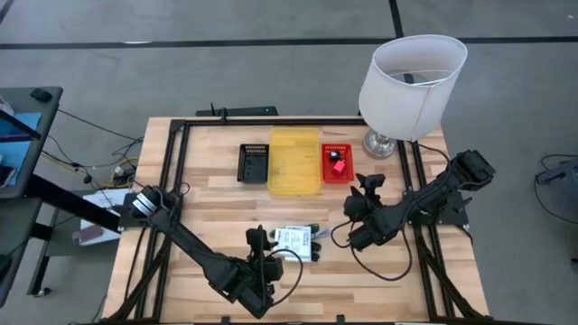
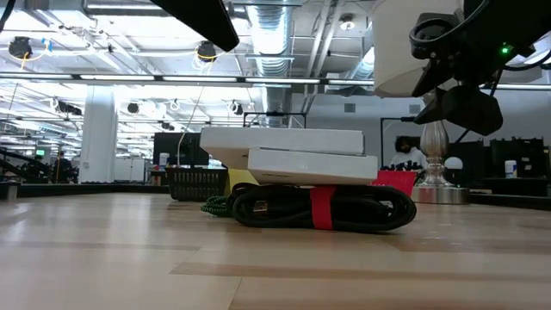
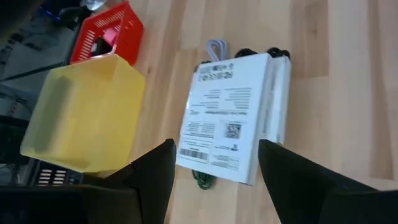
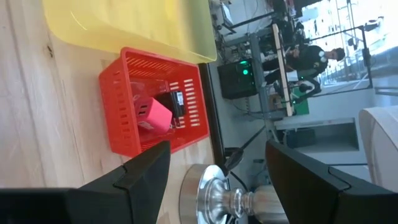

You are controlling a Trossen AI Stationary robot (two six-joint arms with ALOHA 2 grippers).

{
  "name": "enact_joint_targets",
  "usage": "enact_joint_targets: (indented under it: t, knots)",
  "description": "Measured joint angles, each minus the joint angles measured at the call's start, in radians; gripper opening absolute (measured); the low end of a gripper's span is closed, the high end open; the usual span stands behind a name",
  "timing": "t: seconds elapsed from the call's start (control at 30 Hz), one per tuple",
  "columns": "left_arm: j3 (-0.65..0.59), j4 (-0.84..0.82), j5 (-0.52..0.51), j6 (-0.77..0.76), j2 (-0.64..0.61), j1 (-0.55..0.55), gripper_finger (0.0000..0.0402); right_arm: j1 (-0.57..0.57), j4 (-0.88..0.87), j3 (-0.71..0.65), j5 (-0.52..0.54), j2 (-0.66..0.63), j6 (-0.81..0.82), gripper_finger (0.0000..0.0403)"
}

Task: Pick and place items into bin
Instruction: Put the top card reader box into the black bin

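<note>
In the high view, three bins sit in a row near the top middle of the wooden table (image 1: 226,194). A black bin (image 1: 254,162) is on the left. A bigger yellow bin (image 1: 294,161) is in the middle. A small red bin (image 1: 337,163) is on the right, and it has a pink block (image 4: 155,116) and a small dark piece inside it. A lamp with a white shade (image 1: 412,74) stands at the upper right, just beside the red bin.

The white flat packs (image 1: 293,240) lie in the lower middle of the high view, well apart from the bins. In the low view, two packs are stacked on top of a coiled black cable (image 2: 323,208) with a red band around it. A bit of green cord pokes out on the left of the coil.

The left gripper (image 1: 262,240) is at the bottom middle, just beside the packs on their left. Its fingers (image 3: 155,171) are spread wide and hold nothing.

The right gripper (image 1: 366,185) is at the middle right, near the red bin and the lamp base. Its fingers (image 4: 146,171) are wide apart too, and empty.
</note>
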Motion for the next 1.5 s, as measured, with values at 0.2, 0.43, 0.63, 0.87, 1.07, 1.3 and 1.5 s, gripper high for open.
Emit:
enact_joint_targets:
  t: [0.2, 0.43, 0.63, 0.87, 1.07, 1.3, 1.5]
  knots:
    - [0.0, 0.003, 0.001, 0.008, 0.001, -0.004, 0.0221, 0.0, -0.001, 0.0, 0.0, 0.0, 0.0, 0.0258]
    - [0.088, -0.096, -0.01, 0.074, 0.135, -0.002, 0.0221, 0.0, -0.012, 0.0, -0.002, 0.0, 0.007, 0.0258]
    - [0.285, -0.382, 0.0, -0.003, 0.27, 0.005, 0.0221, 0.0, -0.013, 0.0, -0.002, 0.0, 0.008, 0.0258]
    - [0.404, -0.49, 0.017, -0.015, 0.351, -0.006, 0.0221, -0.002, -0.013, 0.0, -0.002, 0.0, 0.008, 0.0258]
    - [0.412, -0.491, 0.028, -0.012, 0.36, -0.005, 0.0221, -0.001, -0.018, 0.0, -0.002, 0.0, 0.008, 0.0258]
    - [0.383, -0.438, 0.077, -0.012, 0.361, -0.004, 0.0221, -0.001, -0.024, 0.0, -0.002, 0.0, 0.008, 0.0258]
    - [0.372, -0.414, 0.079, -0.023, 0.361, -0.004, 0.0221, -0.001, -0.027, 0.0, -0.001, 0.0, 0.008, 0.0258]
